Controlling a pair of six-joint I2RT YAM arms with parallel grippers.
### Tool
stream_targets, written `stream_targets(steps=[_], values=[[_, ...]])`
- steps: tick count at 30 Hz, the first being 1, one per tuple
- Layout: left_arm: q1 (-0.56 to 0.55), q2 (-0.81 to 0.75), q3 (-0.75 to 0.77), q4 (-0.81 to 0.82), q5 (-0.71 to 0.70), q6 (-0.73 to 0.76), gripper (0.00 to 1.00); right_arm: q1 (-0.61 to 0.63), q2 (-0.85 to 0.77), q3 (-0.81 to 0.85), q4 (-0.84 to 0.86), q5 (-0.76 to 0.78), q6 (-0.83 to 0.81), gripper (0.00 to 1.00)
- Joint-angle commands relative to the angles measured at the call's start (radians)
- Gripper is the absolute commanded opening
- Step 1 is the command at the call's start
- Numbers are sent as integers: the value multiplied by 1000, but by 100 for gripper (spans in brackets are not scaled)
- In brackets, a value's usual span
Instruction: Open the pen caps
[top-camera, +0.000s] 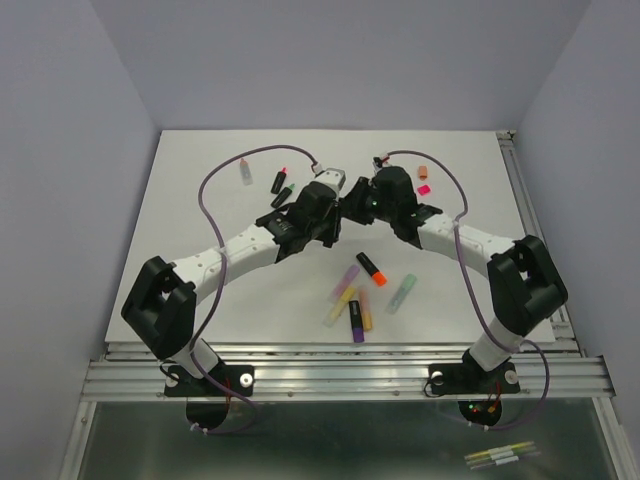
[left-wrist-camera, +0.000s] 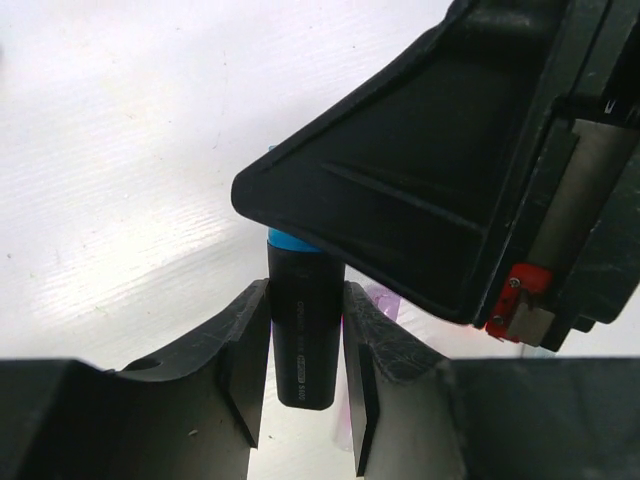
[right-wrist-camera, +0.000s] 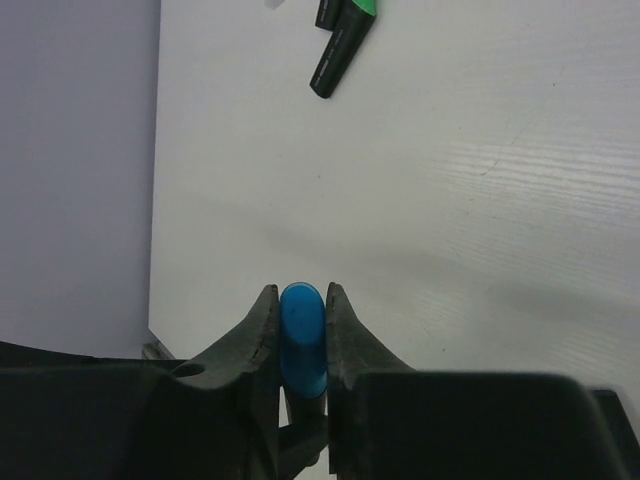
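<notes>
- Two black-barrelled pens lie toward the far left of the white table (top-camera: 190, 210): a pink-tipped pen (top-camera: 278, 180) and a green-ended pen (top-camera: 285, 194), with a pale pen (top-camera: 245, 172) just left of them.
- Left gripper (left-wrist-camera: 303, 295) sits mid-table, its jaws clamped on the sides of a black highlighter barrel (left-wrist-camera: 305, 345). The barrel is matt, stubby and carries small printed lettering.
- Blue cap (right-wrist-camera: 302, 335) sits at the end of that barrel, glossy and rounded, in a bright sky blue. In the left wrist view only a thin band of it shows.
- Right gripper (right-wrist-camera: 301, 292) meets the left one head-on, with both fingers pressed tight against the cap's flanks.
- Six loose pens form a cluster (top-camera: 358, 300) on the near side of the table, in purple, yellow, orange and pastel green.
- Orange cap (top-camera: 422, 171) and pink cap (top-camera: 424, 188) lie off their pens at the far right, near each other.
</notes>
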Motion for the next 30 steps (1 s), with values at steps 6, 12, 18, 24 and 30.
stream_targets(steps=[6,12,18,24,30], values=[[-4,-70,-67,38,-22,-146,0,10,43,152,-45,197,-52,1],[-52,-169,-274,51,103,-246,0,-61,138,381,-112,421,-56,1],[-118,-250,-333,17,132,-321,0,-157,249,617,-177,541,-107,1],[-129,-256,-316,-11,124,-321,0,-203,260,654,-162,458,-128,1],[-44,-241,-172,-6,92,-232,0,-203,154,489,-85,334,-187,1]])
